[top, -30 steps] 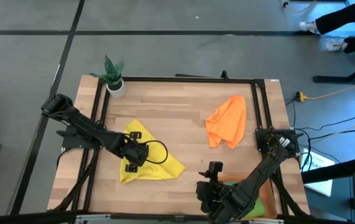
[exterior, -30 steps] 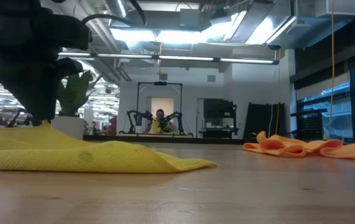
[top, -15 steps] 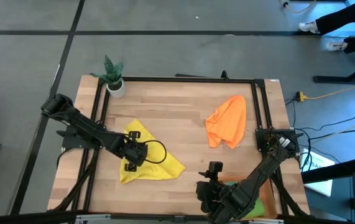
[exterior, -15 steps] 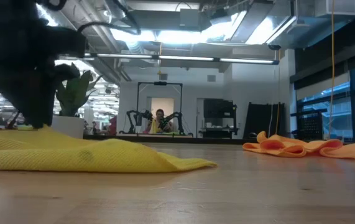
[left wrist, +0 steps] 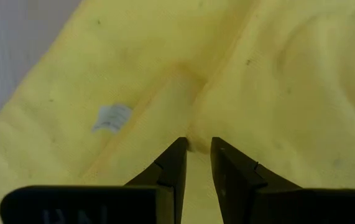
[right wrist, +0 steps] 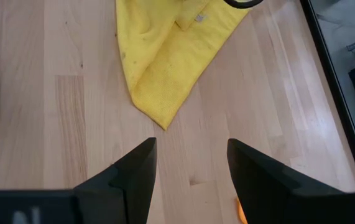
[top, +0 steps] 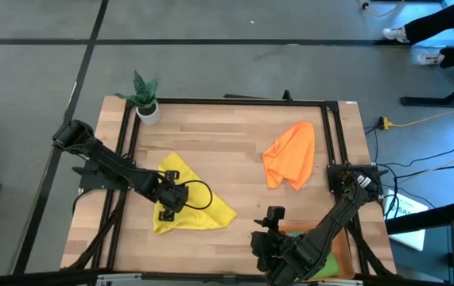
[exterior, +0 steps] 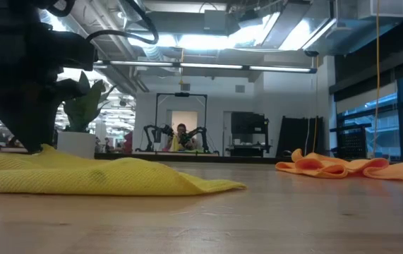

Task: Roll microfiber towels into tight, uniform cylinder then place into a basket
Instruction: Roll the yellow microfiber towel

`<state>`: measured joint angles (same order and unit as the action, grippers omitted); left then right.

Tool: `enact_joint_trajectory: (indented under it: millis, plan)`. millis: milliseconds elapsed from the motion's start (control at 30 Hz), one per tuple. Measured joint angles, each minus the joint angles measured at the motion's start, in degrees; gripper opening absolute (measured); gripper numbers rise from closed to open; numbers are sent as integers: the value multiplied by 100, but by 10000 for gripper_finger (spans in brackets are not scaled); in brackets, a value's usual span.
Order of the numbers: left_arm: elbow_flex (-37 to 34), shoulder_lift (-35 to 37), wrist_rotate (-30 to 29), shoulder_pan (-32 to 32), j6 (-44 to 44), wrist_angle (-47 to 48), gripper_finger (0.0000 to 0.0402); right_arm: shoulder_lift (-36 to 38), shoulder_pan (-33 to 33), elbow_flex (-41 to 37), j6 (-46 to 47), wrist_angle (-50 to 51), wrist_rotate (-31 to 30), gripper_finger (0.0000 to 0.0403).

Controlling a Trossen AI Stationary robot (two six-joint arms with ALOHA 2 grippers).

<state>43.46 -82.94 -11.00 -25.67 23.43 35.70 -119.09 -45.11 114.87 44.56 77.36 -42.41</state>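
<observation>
The yellow towel lies crumpled and partly folded over on the table's left half, also in the low view. My left gripper stands on it pointing steeply down, part open at a ridge of the cloth. The orange towel lies bunched at the far right. My right gripper hangs open over bare wood near the front edge, short of the yellow towel's corner. A green towel and an orange-brown basket edge show beside the right arm, mostly hidden by it. My left gripper holds nothing yet; its two fingertips stand part open at a raised crease of the yellow towel, near the towel's left part. The fingers come from above, slanting steeply down. The cloth around the crease lies slack on the table.
A small white plant pot stands at the far left corner. A black frame runs around the tabletop. Bare wood lies in the table's middle between the two towels. The room with a person far off shows behind the table.
The raised part of the yellow towel has sunk lower as my left gripper came down: in the low view its peak now stands flatter against the table. The rest of the towel has stayed where it was.
</observation>
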Motion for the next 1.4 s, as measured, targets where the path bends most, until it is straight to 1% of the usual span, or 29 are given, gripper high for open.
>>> enact_joint_trajectory:
  millis: [133,267,367,467,533,600,800,933,1033,1200,1333,1400]
  plan:
    - [2,0,0,-1,-1,-273,66,0,0,0,2,0,0,197]
    - [2,0,0,-2,123,-297,61,0,0,0,9,0,0,197]
    - [2,0,6,-32,221,-294,41,0,0,0,11,0,0,197]
    - [2,0,-4,-94,253,-303,9,0,0,0,13,0,-2,197]
    - [70,0,19,-124,581,-286,6,0,4,0,85,-6,-2,197]
    - [214,0,42,-238,704,-281,7,0,34,0,140,-13,0,197]
    - [713,0,51,-783,699,-195,2,0,232,0,69,-20,76,197]
    - [999,0,42,-1258,1004,-196,1,-50,408,-2,-466,-211,365,197]
    - [1097,0,-143,-1646,1229,-209,0,-190,561,-2,-1006,-660,657,197]
    - [1110,2,-641,-2206,1555,-394,0,-484,857,-4,-1998,-1712,888,197]
    - [1110,2,-1274,-2509,1690,-551,0,-687,1110,-7,-2754,-2585,1463,197]
    - [1110,2,-1593,-2636,1693,-601,0,-818,1213,-7,-3112,-3081,1601,197]
